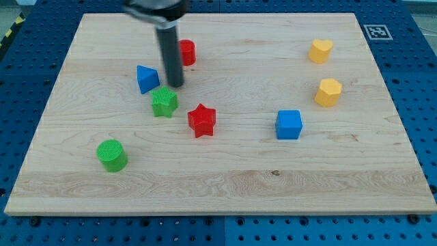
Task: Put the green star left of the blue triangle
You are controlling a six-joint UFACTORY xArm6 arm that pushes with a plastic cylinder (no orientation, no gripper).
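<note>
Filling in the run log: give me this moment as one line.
my tip: just above green star, right of blue triangle | star: below-right of triangle, not yet left | red cylinder: behind rod

Single camera, raised and angled down at the light wooden board point(225, 184) from its near long edge. Far edge looks shorter than near edge, so an oblique view, not overhead. Mid-range framing: whole board fits, with blue perforated table point(416, 82) showing on all sides. Dark rod enters from the view's top, its upper end cropped. No second view, so no overlap.
</note>
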